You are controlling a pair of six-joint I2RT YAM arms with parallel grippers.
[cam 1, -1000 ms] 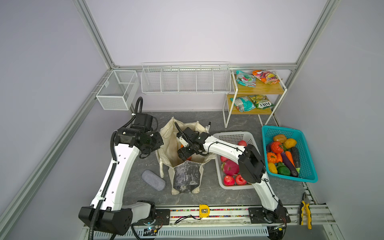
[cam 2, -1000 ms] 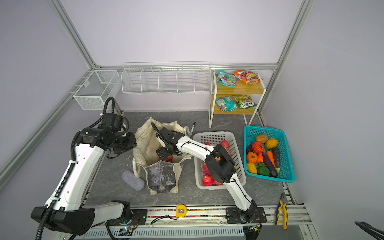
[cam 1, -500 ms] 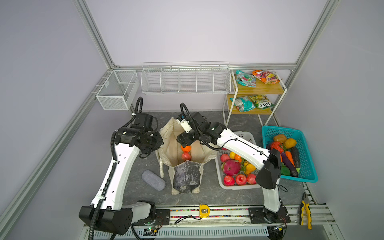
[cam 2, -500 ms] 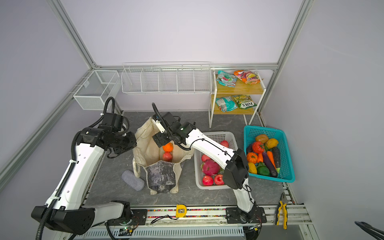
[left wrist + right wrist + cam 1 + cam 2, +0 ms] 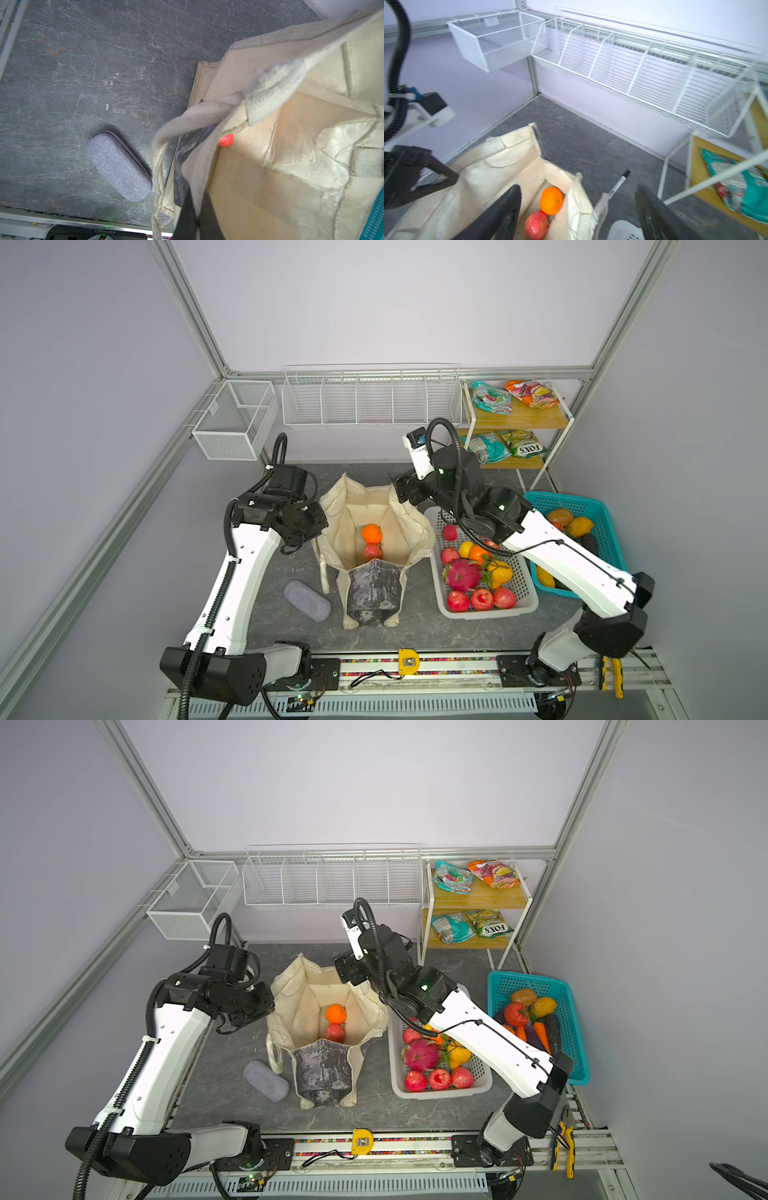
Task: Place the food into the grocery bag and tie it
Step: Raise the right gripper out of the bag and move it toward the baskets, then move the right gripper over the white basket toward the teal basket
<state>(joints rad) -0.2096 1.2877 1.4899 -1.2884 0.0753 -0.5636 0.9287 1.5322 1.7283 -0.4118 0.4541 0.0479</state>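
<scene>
The cream grocery bag stands open mid-table, its dark marbled panel facing front. Inside lie an orange and a red apple. My left gripper is shut on the bag's left rim and holds it up. Above the bag's far right corner my right gripper hangs open with nothing between its fingers. More food fills the white basket and the teal basket. Snack packets lie on the shelf.
A grey oval case lies left of the bag. A white marker lies on the table behind the bag. Wire bins hang on the back wall and a mesh box on the left wall. The wooden shelf stands back right.
My right gripper has risen out of the bag and drawn back to the right, leaving the orange inside beside the apple. The left arm has stayed still.
</scene>
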